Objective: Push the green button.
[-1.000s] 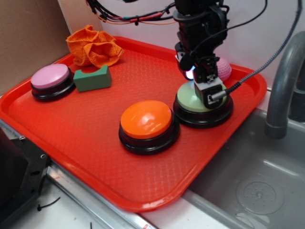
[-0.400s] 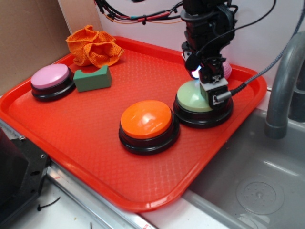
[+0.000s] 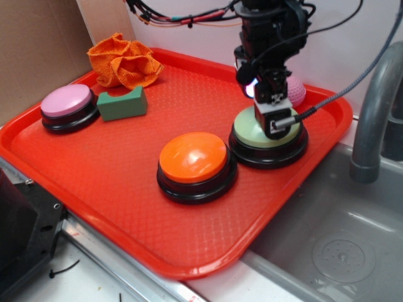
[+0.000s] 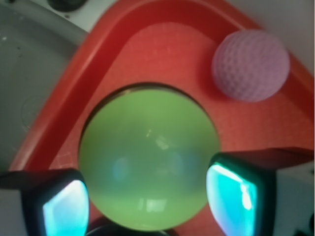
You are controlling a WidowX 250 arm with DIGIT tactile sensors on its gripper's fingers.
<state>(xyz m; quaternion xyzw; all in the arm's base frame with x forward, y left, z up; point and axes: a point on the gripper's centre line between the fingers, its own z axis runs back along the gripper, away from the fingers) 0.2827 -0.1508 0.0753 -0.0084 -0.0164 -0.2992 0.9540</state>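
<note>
Fingers (image 4: 65, 209) spread wide, gripping nothing. Green button (image 4: 147, 164) lies between and just beyond them. Pink ball (image 4: 251, 65) sits farther off, right of the fingers.

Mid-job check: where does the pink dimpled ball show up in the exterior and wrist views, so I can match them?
Exterior: the pink ball sits at the tray's far right corner, mostly hidden behind the gripper.
Wrist: the ball is at upper right, clear of the jaws.
Shared landmark: the green button, beside the ball in both views.

Black arm (image 3: 271, 31) with red, orange and black cables, cyan-lit black-framed jaws.
</note>
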